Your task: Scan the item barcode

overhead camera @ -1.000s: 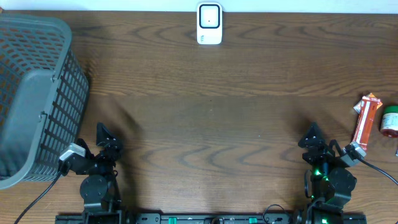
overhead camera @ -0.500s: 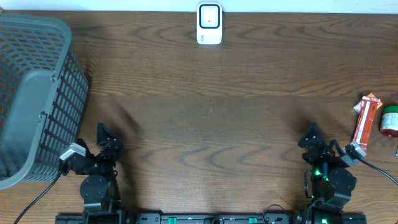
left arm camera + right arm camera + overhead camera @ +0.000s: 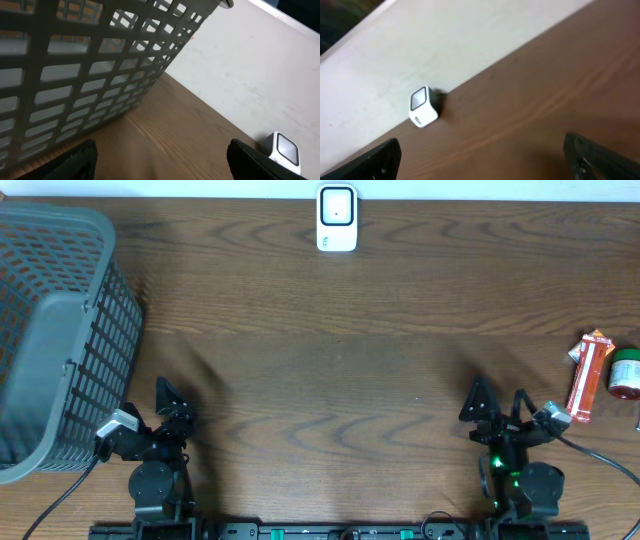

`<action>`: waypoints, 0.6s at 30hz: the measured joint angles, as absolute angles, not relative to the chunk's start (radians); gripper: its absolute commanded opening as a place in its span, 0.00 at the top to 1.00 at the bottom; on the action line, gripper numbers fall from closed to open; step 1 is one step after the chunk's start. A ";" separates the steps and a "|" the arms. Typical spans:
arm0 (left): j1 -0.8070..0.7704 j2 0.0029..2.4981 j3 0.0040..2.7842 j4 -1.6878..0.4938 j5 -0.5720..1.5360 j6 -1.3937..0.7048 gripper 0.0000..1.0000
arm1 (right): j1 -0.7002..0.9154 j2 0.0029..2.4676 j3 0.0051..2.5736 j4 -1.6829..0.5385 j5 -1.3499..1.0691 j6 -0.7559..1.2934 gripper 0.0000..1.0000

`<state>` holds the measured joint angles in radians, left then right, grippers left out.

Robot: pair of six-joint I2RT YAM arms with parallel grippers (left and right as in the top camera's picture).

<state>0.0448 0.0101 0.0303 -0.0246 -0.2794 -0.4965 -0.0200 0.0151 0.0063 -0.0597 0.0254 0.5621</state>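
Lying flat, a slim orange packet (image 3: 588,377)

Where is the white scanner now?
Overhead view: the white scanner stands centred at the far edge of the table, apart from the grey basket at left.

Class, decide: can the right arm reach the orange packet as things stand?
Probably yes: the right gripper is open, and bare table lies between it and the orange packet; the green-topped container sits beyond.

Open tabletop (image 3: 340,380) between basket (image 3: 105,350) and packet (image 3: 588,375)
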 measured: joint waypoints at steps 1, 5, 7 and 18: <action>0.045 0.010 0.030 -0.025 -0.279 -0.496 0.16 | -0.020 0.013 0.006 -0.066 0.030 0.537 0.01; 0.045 0.010 0.030 -0.025 -0.279 -0.496 0.16 | -0.011 0.013 0.006 -0.069 0.034 0.402 0.01; 0.045 0.010 0.030 -0.025 -0.279 -0.496 0.16 | 0.006 0.013 0.006 -0.070 0.030 0.315 0.01; 0.045 0.010 0.030 -0.025 -0.279 -0.496 0.16 | 0.021 0.013 0.006 -0.071 0.022 0.193 0.01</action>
<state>0.0452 0.0105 0.0303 -0.0246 -0.2794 -0.4965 0.0212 0.0128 0.0063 -0.0708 0.0223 0.1928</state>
